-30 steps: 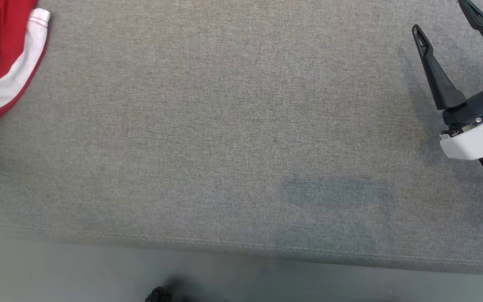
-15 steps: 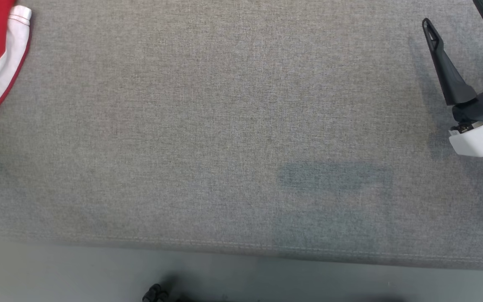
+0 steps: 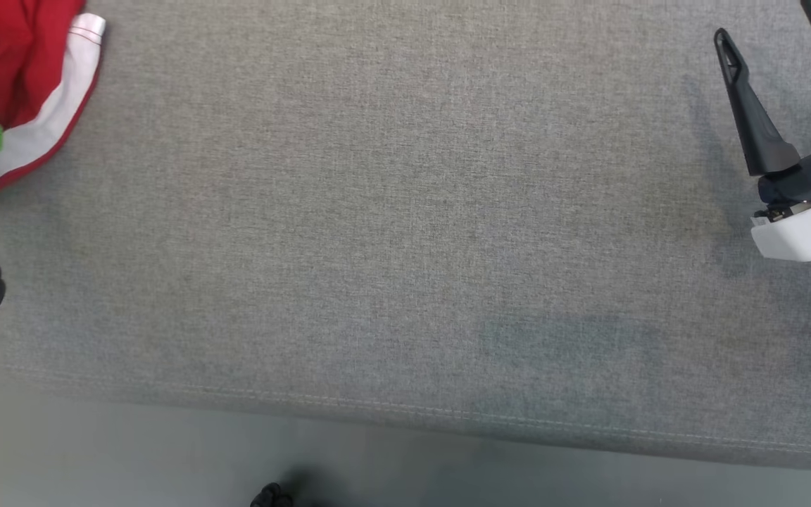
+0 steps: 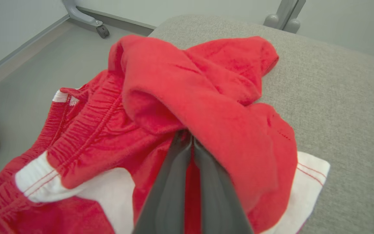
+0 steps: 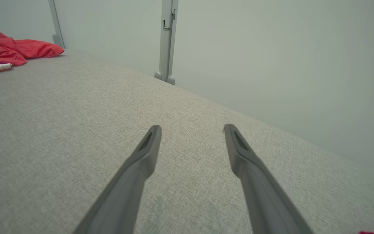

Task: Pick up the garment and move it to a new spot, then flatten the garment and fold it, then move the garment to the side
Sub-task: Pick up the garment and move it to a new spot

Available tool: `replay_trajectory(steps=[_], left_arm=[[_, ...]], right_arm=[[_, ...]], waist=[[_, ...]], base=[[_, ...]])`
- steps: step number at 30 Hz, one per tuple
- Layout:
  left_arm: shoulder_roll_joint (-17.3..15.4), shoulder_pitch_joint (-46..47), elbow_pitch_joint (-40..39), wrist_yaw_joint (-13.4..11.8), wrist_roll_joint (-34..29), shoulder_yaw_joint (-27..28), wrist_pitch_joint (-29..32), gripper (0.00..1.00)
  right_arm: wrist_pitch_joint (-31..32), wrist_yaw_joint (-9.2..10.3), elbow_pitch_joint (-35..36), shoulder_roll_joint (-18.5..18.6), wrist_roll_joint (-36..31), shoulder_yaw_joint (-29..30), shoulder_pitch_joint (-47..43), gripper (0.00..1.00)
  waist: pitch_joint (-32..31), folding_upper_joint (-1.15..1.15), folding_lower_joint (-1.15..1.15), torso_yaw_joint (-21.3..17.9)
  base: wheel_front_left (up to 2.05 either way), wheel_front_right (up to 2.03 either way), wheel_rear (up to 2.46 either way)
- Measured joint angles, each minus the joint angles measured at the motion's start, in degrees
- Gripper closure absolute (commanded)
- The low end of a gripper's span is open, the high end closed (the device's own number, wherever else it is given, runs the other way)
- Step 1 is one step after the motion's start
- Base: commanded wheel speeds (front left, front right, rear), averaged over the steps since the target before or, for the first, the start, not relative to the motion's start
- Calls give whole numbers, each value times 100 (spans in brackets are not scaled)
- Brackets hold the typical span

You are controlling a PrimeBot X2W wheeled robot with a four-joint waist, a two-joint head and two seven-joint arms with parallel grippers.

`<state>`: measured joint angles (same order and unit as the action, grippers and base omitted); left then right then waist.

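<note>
Red crumpled cloth garment with white trim, heaped at far-left corner of grey woven-fabric pad. Left gripper pinched shut on a top fold. Right gripper spread, empty, over pad's right end. Best lift high, slowly, so trailing cloth clears pad.

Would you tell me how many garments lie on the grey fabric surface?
1: the red-and-white fabric garment, at the grey fabric surface's far left corner, the left gripper's fingers shut on it. More may lie off-frame.
</note>
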<state>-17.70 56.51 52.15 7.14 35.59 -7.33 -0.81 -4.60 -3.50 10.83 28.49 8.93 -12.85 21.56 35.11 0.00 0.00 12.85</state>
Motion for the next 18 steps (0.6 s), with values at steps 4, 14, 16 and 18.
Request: replay_trajectory(steps=[4, 14, 16, 18], left_arm=[[144, -12, -330, 0, -114, -360, -134, 100], [477, -357, -865, 0, -213, -1150, -303, 100], [527, -441, -962, 0, -223, -1263, -322, 100], [568, -543, -1043, 0, -267, -1403, -330, 100]], right_arm=[[-129, 1, -132, -121, 20, -60, -7, 0], [-405, 44, -505, -404, 125, -198, -241, 0], [-491, 59, -572, -502, 138, -240, -250, 0], [-554, 59, -633, -584, 170, -279, -289, 0]], waist=[[-182, 0, 0, 32], [-678, 0, 0, -18], [-792, 0, 0, -59], [-902, 0, 0, -117]], base=[[0, 0, 0], [0, 0, 0], [0, 0, 0], [0, 0, 0]])
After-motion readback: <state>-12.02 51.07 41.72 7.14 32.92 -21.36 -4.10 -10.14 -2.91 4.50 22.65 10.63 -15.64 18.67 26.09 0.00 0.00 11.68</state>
